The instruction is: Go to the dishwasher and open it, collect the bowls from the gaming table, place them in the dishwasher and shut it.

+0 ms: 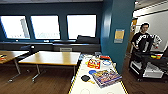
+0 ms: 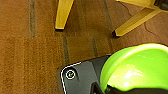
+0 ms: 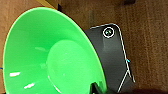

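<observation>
In the left wrist view a lime-green bowl sits very close to the camera, its rim at the dark part of the left hand; it seems carried there, but I cannot tell how the fingers stand, spread or pressed. Below it is brown carpet with two yellow wooden legs.

In the right wrist view a bright green bowl is tilted toward the camera, so its smooth, shiny inside with the round flat bottom is visible. Its edge meets the dark part of the right hand, and again I cannot tell the state of the fingers.

In the head view the gaming table is just in front, white on top with a yellow edge. On it lie a game box, a red and yellow pack and a black paddle. To the left stands a wooden table. A person stands at the right.
</observation>
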{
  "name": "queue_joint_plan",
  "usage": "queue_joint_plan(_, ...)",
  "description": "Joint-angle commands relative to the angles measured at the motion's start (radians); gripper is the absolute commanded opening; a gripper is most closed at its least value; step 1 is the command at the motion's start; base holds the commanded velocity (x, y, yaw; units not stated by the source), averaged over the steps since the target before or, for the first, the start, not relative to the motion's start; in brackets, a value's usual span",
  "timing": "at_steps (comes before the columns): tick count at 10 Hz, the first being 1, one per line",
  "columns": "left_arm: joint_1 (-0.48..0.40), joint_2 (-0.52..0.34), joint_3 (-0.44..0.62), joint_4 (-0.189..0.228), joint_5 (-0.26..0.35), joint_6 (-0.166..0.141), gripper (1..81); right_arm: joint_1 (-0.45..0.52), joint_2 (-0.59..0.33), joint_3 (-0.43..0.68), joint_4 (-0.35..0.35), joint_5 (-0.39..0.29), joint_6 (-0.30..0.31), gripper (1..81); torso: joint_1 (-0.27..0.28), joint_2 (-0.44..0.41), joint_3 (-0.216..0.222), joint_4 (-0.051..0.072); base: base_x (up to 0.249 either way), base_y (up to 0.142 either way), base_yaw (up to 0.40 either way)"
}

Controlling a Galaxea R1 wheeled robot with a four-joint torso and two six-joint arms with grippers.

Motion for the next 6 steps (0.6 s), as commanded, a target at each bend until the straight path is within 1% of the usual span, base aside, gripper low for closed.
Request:
queue_joint_plan(1,-0.022,0.013,-0.083,0.024,-0.083,0.018,1.0,0.045,-0.012,-0.024,-0.026,-0.031,-0.005,1.0,0.000,0.000,-0.001,0.000,0.000,0.000,0.000)
queue_joint_plan(2,-0.002,0.028,-0.122,0.024,-0.112,0.020,1.0,0.042,0.011,-0.055,-0.043,-0.031,-0.003,1.0,-0.001,-0.001,0.007,0.000,0.000,0.000,0.000)
queue_joint_plan(4,0.039,0.086,-0.208,0.024,-0.145,0.023,1.0,0.034,0.068,-0.130,-0.057,-0.031,-0.005,1.0,-0.001,-0.001,0.013,0.000,0.000,0.000,0.000)
queue_joint_plan(5,0.059,0.126,-0.261,0.024,-0.163,0.038,1.0,0.031,0.103,-0.171,-0.072,-0.031,-0.005,1.0,-0.001,-0.002,0.013,0.000,0.000,0.000,0.000)
queue_joint_plan(6,0.081,0.154,-0.304,0.023,-0.187,0.041,1.0,0.027,0.126,-0.194,-0.083,-0.031,-0.003,1.0,-0.001,-0.002,0.013,0.000,0.000,0.000,0.000)
